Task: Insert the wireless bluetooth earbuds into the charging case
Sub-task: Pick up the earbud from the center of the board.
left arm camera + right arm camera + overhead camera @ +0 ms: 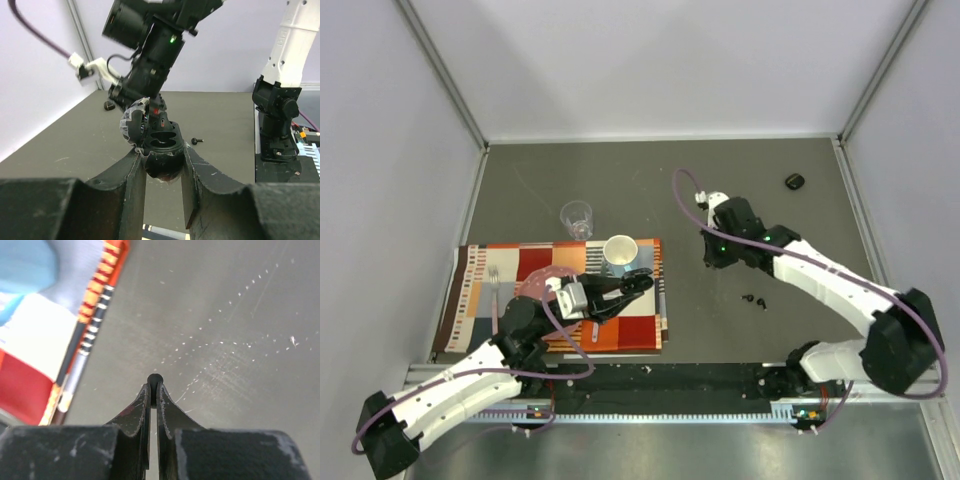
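Observation:
My left gripper (162,161) is shut on the black charging case (162,145), held up off the table with its lid (131,123) swung open and two empty sockets showing. In the top view that left gripper (632,288) hovers at the placemat's right edge. My right gripper (154,388) is shut on one tiny black earbud (155,379), whose round head pokes out past the fingertips. The right gripper (709,258) hangs right of the case and, in the left wrist view, looms just behind it. Two more earbuds (748,298) (761,301) lie on the table.
A checked placemat (530,262) carries a light blue mug (620,252) and a fork (493,283). A clear glass (577,218) stands behind it. Another black case (794,181) lies at the far right. White walls enclose the grey table (720,330).

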